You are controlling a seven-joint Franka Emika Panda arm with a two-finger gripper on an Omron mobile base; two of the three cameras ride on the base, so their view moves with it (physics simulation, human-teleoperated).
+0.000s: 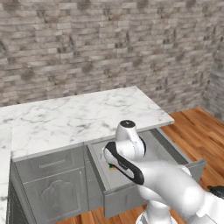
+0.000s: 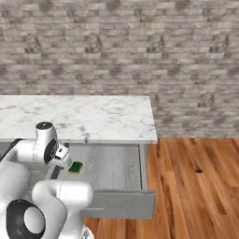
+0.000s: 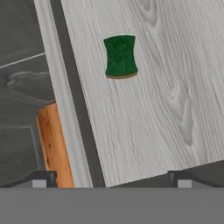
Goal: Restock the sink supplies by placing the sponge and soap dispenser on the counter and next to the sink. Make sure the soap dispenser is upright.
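Two dark fingertips of the gripper (image 3: 111, 179) rise at the bottom of the hand view, spread wide apart with nothing between them, so the gripper is released. It hangs over the open drawer (image 3: 175, 109), looking down at its pale grey wooden floor. The sponge (image 3: 120, 57) lies flat on this floor with the green side up and a thin yellow edge showing below; it is well apart from the fingertips and near the left wall of the drawer in this view. In the right base view the sponge (image 2: 75, 167) sits at the left side of the drawer (image 2: 116, 168), just beside the hand. The drawer is pulled out from under the counter (image 2: 93, 116), a white marble slab before a brick wall (image 2: 140, 46). A wooden floor (image 2: 196, 186) lies to the right.
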